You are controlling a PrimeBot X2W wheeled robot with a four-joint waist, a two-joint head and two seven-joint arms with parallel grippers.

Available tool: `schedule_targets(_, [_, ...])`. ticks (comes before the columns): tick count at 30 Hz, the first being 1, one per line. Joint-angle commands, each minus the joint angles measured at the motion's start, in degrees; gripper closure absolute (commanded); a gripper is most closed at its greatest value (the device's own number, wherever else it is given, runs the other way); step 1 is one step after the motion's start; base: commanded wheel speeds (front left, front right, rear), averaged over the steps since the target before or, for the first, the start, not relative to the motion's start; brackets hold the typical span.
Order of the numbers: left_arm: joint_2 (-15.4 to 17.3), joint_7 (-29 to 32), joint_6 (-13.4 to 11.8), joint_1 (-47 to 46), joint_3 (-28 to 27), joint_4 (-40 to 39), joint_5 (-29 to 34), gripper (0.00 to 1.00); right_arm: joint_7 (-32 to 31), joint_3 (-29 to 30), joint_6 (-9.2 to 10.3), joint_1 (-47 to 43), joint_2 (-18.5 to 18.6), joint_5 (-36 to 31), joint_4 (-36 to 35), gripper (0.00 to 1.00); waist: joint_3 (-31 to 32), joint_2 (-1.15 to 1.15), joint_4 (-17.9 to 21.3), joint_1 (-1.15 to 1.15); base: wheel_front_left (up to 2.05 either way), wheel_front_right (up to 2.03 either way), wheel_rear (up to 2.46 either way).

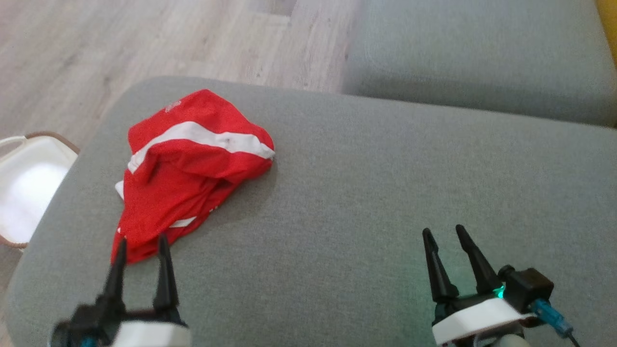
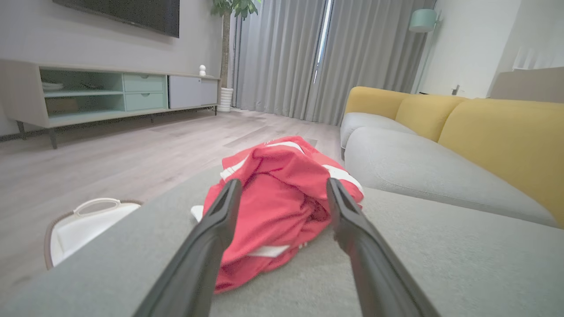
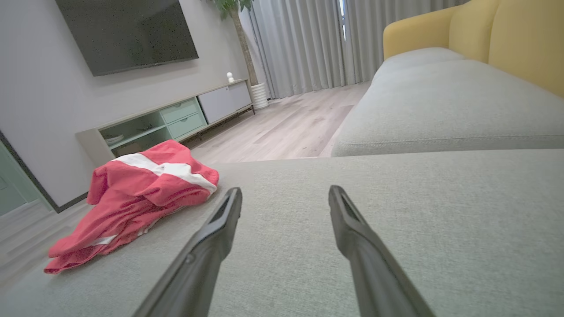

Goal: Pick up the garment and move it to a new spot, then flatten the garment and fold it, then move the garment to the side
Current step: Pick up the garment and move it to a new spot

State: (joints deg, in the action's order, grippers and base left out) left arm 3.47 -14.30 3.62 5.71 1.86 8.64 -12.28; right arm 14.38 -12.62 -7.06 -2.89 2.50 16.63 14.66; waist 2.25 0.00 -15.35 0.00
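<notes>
A crumpled red garment with white stripes lies in a heap on the left part of the grey sofa cushion. My left gripper stands open just at the garment's near edge, its two dark fingers pointing at the cloth with nothing between them. In the left wrist view the garment sits straight ahead between the open fingers of my left gripper. My right gripper is open over bare cushion at the lower right, well apart from the cloth. The right wrist view has the garment off to the left of my right gripper.
A white basket with a brown rim stands on the wooden floor left of the cushion. A second grey seat with yellow backrests lies beyond on the right. A TV stand lines the far wall.
</notes>
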Motion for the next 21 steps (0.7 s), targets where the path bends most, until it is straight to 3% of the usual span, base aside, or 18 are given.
schedule_targets(1, [2.2, -0.7, 0.7, -7.4, -2.4, -1.2, 1.4, 0.00, 0.6, -0.2, -0.43, 3.5, 0.4, -0.8, -2.2, 0.00, -2.9, 0.00, 1.3, 0.00, 0.00, 0.00, 0.00])
schedule_targets(3, [3.4, -0.7, 1.1, -9.3, -2.3, -0.2, 1.9, 0.00, 0.6, 0.3, -0.43, 4.1, 0.4, -1.1, -2.3, 0.00, -3.9, 0.00, 1.6, 0.00, 0.00, 0.00, 0.00])
schedule_targets(8, [11.4, 2.8, 3.1, -22.0, -0.1, 5.2, 3.6, 0.00, 0.6, 3.0, -0.43, 7.1, 0.4, -2.7, -3.6, 0.00, -9.3, 0.00, 3.0, 0.00, 0.00, 0.00, 0.00])
schedule_targets(12, [17.7, 11.1, 3.7, -31.2, 3.1, 11.0, 3.5, 0.00, 0.6, 4.3, -0.43, 9.0, 0.4, -3.5, -4.3, 0.00, -12.7, 0.00, 4.5, 0.00, 0.00, 0.00, 0.00])
schedule_targets(21, [25.7, 28.9, 3.8, -43.2, 12.2, 22.0, -6.4, 0.00, 0.6, 5.2, -0.43, 11.8, 0.4, -4.3, -4.6, 0.00, -17.7, 0.00, 7.5, 0.00, 0.00, 0.00, 0.00])
